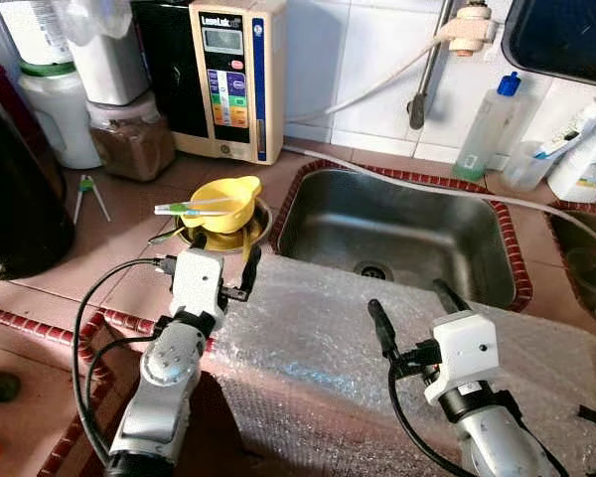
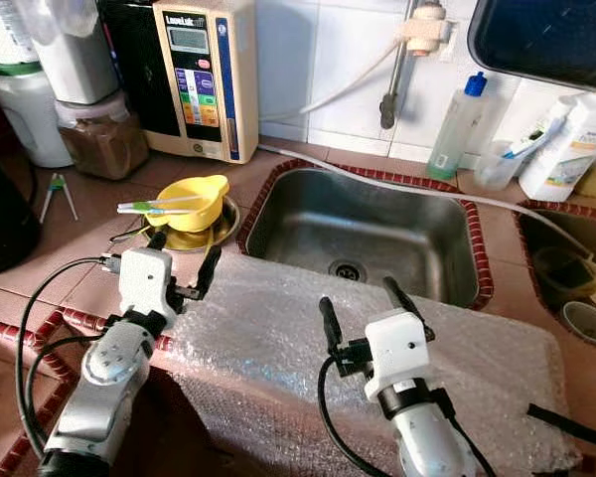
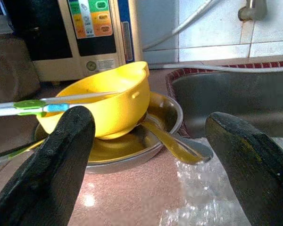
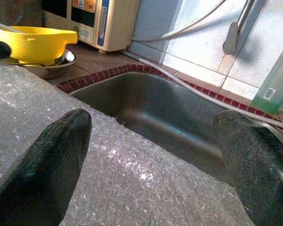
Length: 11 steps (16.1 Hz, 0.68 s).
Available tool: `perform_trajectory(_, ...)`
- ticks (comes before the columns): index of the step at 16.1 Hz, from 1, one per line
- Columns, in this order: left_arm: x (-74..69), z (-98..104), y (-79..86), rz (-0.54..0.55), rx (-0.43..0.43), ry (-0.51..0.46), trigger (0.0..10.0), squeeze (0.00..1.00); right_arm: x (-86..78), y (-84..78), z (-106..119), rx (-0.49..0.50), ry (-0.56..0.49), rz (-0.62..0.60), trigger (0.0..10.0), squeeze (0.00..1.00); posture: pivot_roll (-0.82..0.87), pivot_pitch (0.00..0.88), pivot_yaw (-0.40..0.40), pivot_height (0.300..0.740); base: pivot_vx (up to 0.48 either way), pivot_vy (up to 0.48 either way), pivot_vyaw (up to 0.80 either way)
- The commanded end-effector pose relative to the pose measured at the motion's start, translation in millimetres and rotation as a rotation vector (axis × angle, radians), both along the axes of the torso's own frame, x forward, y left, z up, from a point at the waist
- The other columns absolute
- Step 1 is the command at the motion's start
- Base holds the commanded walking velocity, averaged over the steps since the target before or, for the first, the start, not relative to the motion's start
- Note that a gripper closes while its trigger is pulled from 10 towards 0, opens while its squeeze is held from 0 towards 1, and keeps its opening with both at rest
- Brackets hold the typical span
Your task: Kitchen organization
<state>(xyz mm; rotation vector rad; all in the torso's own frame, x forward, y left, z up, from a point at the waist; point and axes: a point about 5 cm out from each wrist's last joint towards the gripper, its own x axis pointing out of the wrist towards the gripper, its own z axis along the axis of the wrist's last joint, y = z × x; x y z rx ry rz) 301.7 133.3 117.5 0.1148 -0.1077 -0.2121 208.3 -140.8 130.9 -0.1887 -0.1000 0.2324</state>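
We take the yellow bowl (image 1: pixel 223 203) as our landmark. Nearest to us, our left hand (image 1: pixel 225 266) hovers over the edge of the bubble wrap (image 1: pixel 377 348) that drapes the worktop (image 1: pixel 109 238), fingers spread wide and holding nothing, and the bowl lies straight ahead of it, just beyond the fingertips. Our right hand (image 1: pixel 409 305) is also wide open and empty, well to the right of the bowl and in front of the sink (image 1: pixel 397 234), so we judge the left arm the nearer one for any reach.

The bowl sits in a steel dish (image 3: pixel 165 122), with a spoon (image 3: pixel 179 148) lying in the dish on the sink side. Across the bowl's rim rests a pair of chopsticks (image 1: pixel 194 207), its long axis crosswise to our left hand's line of reach. Beyond the bowl stands a water ionizer (image 1: pixel 233 75).
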Motion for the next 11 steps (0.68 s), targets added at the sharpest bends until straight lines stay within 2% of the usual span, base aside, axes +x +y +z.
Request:
perform_trajectory(1,6.0,3.0,0.8,0.029,-0.015,-0.003,10.0,0.0,0.4,-0.3,4.1,0.004,-0.019,-0.012,10.0,0.0,0.03,0.0,0.011,0.74,0.0,0.0,0.0)
perform_trajectory(3,9.4,6.2,1.9,0.058,-0.044,-0.009,10.0,0.0,-0.7,0.0,4.2,0.006,-0.021,-0.017,10.0,0.0,0.02,0.0,0.016,0.74,0.0,0.0,0.0)
perform_trajectory(5,11.7,7.7,3.7,0.081,-0.119,0.012,10.0,0.0,-1.8,-0.8,4.9,0.007,-0.022,-0.027,10.0,0.0,0.02,0.0,0.017,0.74,0.0,0.0,0.0)
perform_trajectory(11,14.4,7.4,4.1,0.053,-0.12,0.025,10.0,0.0,-1.6,-1.4,3.6,0.005,-0.019,-0.034,10.0,0.0,0.01,0.0,0.018,0.74,0.0,0.0,0.0)
